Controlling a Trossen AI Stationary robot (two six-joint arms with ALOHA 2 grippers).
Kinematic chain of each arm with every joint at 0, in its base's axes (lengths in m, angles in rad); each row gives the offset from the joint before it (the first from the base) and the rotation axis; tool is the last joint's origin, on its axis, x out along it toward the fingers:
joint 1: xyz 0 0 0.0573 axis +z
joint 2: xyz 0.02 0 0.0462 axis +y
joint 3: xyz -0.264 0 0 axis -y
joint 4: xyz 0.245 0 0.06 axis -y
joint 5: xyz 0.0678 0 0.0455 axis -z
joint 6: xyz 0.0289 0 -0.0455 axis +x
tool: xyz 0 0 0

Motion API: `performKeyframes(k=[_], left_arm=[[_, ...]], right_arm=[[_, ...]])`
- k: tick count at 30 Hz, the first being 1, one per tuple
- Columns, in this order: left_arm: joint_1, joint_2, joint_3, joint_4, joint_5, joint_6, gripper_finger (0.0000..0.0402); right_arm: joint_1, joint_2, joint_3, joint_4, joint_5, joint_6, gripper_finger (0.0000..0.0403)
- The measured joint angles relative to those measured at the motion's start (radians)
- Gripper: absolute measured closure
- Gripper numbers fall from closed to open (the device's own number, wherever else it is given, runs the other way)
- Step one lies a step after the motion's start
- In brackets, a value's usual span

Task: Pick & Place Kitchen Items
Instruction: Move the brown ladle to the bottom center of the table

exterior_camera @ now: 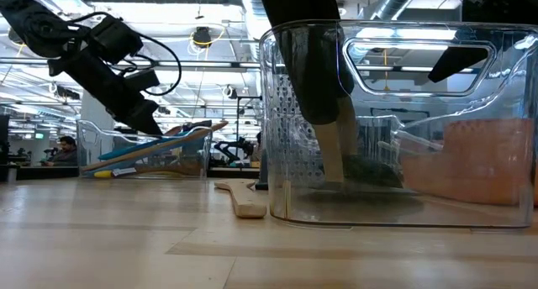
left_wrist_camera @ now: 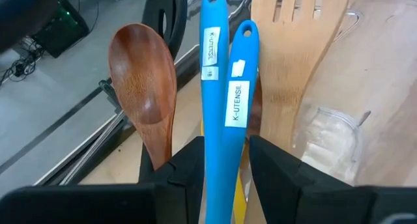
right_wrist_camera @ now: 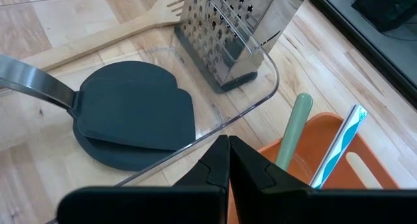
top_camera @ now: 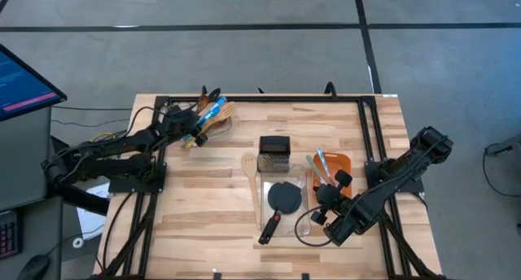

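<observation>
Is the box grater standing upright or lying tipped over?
Upright. The box grater stands on its base on the table, handle up, touching the clear bin.

My table [top_camera: 203, 207] is made of light wood. A clear box [top_camera: 281, 200] sits in the middle of it, and a wooden spatula [top_camera: 250, 176] lies flat just beside that box. An orange tray [top_camera: 342, 162] sits near my right arm. Another clear bin [exterior_camera: 147, 159] of spoons sits at the far left corner.
</observation>
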Motion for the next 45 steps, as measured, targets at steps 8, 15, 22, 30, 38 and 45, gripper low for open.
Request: performKeyframes(k=[8,15,22,30,38,45], left_arm=[[-0.062,0.0,0.001,0.0,-0.001,0.001,0.0293],[-0.146,-0.026,0.001,0.0,-0.002,0.001,0.0293],[-0.192,-0.157,0.001,-0.003,-0.002,0.001,0.0293],[-0.223,-0.337,0.002,-0.004,-0.004,-0.057,0.0293],[-0.348,-0.485,0.002,-0.001,0.362,-0.393,0.0306],[-0.547,-0.469,0.002,0.005,0.494,-0.515,0.0354]], right_arm=[[0.0,0.0,0.0,0.0,0.0,0.0,0.0403],[-0.001,0.0,0.0,-0.001,0.0,0.0,0.0403],[0.0,0.0,0.0,0.0,0.0,0.0,0.0403],[0.0,0.0,0.0,0.002,0.0,0.0,0.0403],[0.0,0.0,0.0,0.002,0.0,0.0,0.0403],[-0.004,0.0,0.0,0.015,0.008,0.0,0.0403]])
